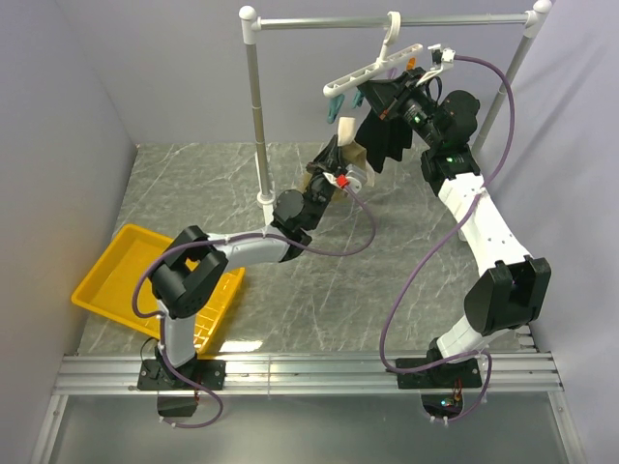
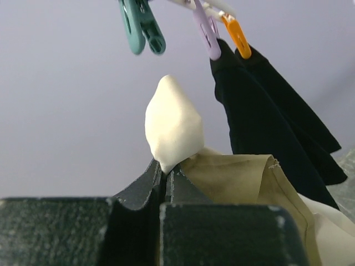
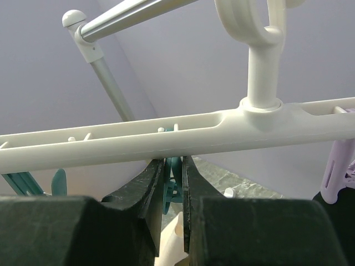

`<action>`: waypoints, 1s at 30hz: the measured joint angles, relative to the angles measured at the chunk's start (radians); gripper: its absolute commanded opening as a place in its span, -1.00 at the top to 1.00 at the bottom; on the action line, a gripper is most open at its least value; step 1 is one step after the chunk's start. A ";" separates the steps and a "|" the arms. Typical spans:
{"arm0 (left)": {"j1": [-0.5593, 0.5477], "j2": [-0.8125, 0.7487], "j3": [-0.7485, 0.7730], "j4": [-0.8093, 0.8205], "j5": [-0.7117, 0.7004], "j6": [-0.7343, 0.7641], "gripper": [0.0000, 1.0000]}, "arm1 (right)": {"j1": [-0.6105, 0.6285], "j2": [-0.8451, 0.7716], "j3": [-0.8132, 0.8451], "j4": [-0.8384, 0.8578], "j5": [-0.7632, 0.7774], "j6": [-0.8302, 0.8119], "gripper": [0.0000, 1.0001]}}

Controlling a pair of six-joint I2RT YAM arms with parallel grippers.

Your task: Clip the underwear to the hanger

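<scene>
The left gripper pinched the underwear, a cream fold standing up above its closed fingertips, the tan cloth spilling to their right. The right gripper squeezed a teal clip between its fingers, directly under the hanger crossing above them.

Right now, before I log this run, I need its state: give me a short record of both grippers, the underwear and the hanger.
left gripper: shut on the underwear, cream patch up
underwear: held up, touching no clip
right gripper: shut on a teal clip under the hanger bar
hanger: hooked on the silver rail, slanted
black garment: hangs from the purple clip and orange clip
clipped yet: no
</scene>
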 measured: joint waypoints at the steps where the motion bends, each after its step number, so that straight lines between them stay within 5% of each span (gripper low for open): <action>1: 0.000 0.005 0.005 0.002 0.003 0.006 0.99 | 0.000 0.000 0.000 0.000 -0.001 0.000 1.00; 30: 0.000 0.066 0.105 0.049 0.041 0.092 0.99 | 0.000 0.000 0.000 0.000 -0.005 0.003 1.00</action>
